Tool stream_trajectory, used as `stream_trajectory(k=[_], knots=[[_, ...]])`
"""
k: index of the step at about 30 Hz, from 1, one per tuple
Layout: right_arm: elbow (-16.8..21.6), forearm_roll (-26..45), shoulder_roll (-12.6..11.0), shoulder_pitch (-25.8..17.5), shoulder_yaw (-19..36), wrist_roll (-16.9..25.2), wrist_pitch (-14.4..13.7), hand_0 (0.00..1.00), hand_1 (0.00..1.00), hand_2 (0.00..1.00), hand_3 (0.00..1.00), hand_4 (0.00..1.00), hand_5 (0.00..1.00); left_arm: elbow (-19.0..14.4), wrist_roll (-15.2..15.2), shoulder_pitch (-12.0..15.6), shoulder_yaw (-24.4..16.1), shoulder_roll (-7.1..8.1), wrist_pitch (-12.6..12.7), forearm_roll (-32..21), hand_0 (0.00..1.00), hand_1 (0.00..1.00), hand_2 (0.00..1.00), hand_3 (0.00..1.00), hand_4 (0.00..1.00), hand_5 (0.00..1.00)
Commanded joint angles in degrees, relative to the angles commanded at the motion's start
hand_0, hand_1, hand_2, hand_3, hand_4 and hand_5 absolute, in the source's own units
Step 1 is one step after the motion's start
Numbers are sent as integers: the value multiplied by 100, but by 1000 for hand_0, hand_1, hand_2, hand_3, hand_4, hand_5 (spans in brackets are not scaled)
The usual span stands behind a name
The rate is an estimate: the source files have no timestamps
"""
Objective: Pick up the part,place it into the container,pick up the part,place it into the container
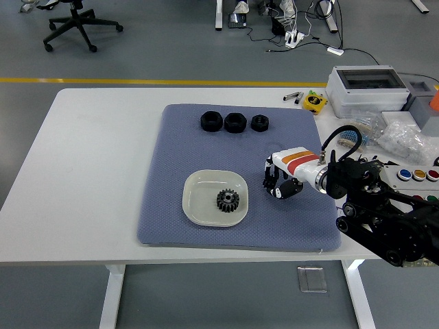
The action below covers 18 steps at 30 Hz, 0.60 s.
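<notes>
Table: white table (96, 171); near edge runs across the lower part of the view.
Mat: blue-grey textured mat (178, 154) lies on the table's middle and carries the dish, the parts and the working hand.
Right arm: black arm (387, 226) enters from the lower right, over the mat's near right corner.
Right hand: right hand (281, 184), white shell with orange and red stripes, hangs over the mat just right of the dish; black fingers curl downward. Whether they enclose anything cannot be told.
Left hand: out of view.
Container: cream square dish (215, 198) with rounded corners, on the mat's near half.
Part in container: black gear (227, 200), toothed all round with a centre bore, lies flat inside the dish, right of its centre.
Remaining parts: three black nut-like parts (234, 123) in a row on the mat's far edge, well apart from the hand; the rightmost is the smallest.
Right-side clutter: button panel (417, 177) with coloured buttons, clear plastic bags (405, 137), grey box with clear lid (367, 89), small yellow item (314, 102) at the far edge.
Background: grey floor, yellow floor line (137, 81), office chair (79, 24) at top left.
</notes>
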Motion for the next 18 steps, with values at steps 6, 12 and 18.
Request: stream_trajectory(k=[6,12,18], knots=[[787,-199,-37,31,61,-93,-3,228,407,475,488,683,272,0,0,5,-8,3,0,9,840,788,820,598,524,803],[1274,28,46,153,-49,-238,256,249,411,480,489,662,270,0,-13,7,22,8,0,-26,840,787,819,599,525,801],[915,135,323,387,-253,-326,463,310,442,498,497,681,256,0,-33,1,-27,8,26,-33,840,786,819,599,525,800]])
